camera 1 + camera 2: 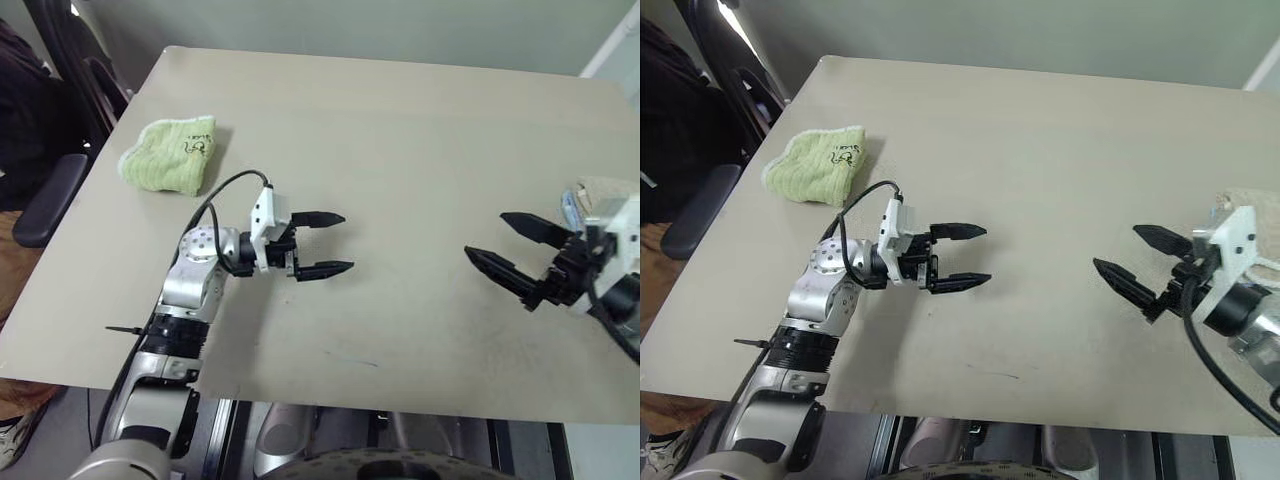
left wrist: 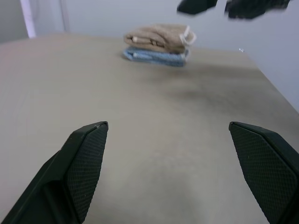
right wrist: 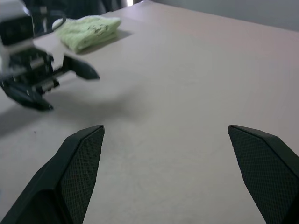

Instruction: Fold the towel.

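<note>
The beige towel [image 2: 159,36] lies folded, with a white loop at one end, on top of a folded light-blue towel [image 2: 156,56] at the table's right edge. In the head views it peeks out behind the right arm [image 1: 1255,205]. My right gripper [image 1: 485,234] hovers open just left of that stack, fingers pointing toward the table's middle, nothing between them. My left gripper [image 1: 347,241] hangs open over the centre-left of the table, pointing right toward the stack, and holds nothing. The left wrist view shows the right gripper's dark fingers [image 2: 219,5] above the towels.
A folded lime-green towel [image 1: 172,152] with a dark logo rests at the far left of the beige table [image 1: 400,130]. A dark office chair [image 1: 50,195] stands off the left edge. Bare tabletop lies between the two grippers.
</note>
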`<act>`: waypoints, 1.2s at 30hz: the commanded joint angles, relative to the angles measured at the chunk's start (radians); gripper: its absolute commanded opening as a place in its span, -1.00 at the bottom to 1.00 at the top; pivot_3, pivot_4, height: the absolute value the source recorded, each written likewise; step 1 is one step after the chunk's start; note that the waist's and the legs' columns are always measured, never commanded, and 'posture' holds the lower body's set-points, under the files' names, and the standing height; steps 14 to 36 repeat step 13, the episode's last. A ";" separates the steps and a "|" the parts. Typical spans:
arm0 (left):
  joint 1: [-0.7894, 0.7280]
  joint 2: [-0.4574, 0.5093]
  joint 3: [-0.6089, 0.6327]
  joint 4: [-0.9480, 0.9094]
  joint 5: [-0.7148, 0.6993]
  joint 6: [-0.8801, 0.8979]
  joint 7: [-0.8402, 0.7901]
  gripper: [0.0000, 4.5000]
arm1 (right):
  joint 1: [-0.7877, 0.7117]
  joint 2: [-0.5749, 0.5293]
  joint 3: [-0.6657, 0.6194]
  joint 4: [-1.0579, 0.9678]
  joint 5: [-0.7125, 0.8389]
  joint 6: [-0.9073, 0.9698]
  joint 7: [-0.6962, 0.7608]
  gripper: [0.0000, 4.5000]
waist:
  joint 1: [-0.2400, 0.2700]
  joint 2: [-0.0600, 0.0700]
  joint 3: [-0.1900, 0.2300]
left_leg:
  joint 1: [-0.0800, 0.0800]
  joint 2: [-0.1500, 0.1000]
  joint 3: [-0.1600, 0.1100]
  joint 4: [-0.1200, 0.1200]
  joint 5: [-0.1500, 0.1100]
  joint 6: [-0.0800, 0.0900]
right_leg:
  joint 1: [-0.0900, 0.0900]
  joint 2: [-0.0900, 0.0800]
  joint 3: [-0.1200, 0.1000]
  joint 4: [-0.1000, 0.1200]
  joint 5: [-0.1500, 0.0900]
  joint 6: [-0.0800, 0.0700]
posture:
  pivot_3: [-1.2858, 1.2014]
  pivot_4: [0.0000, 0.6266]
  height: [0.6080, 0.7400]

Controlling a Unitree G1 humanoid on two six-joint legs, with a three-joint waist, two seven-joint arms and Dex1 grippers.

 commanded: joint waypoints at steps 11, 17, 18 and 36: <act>0.120 0.065 0.058 -0.190 -0.061 0.056 0.070 1.00 | -0.135 0.147 0.238 0.132 -0.319 -0.255 0.082 0.99 | -0.006 0.000 0.000 | 0.003 0.001 0.001 0.000 0.001 0.001 | 0.001 0.000 0.000 0.000 0.001 -0.005 | 0.03 -0.52 0.89; 0.131 0.062 0.062 -0.227 -0.076 0.081 0.098 1.00 | -0.150 0.159 0.237 0.131 -0.309 -0.246 0.080 0.99 | -0.006 0.000 0.000 | 0.003 0.001 0.000 0.000 0.001 0.001 | 0.001 0.000 0.000 0.000 0.000 -0.010 | 0.03 -0.52 0.89; 0.131 0.062 0.062 -0.227 -0.076 0.081 0.098 1.00 | -0.150 0.159 0.237 0.131 -0.309 -0.246 0.080 0.99 | -0.006 0.000 0.000 | 0.003 0.001 0.000 0.000 0.001 0.001 | 0.001 0.000 0.000 0.000 0.000 -0.010 | 0.03 -0.52 0.89; 0.131 0.062 0.062 -0.227 -0.076 0.081 0.098 1.00 | -0.150 0.159 0.237 0.131 -0.309 -0.246 0.080 0.99 | -0.006 0.000 0.000 | 0.003 0.001 0.000 0.000 0.001 0.001 | 0.001 0.000 0.000 0.000 0.000 -0.010 | 0.03 -0.52 0.89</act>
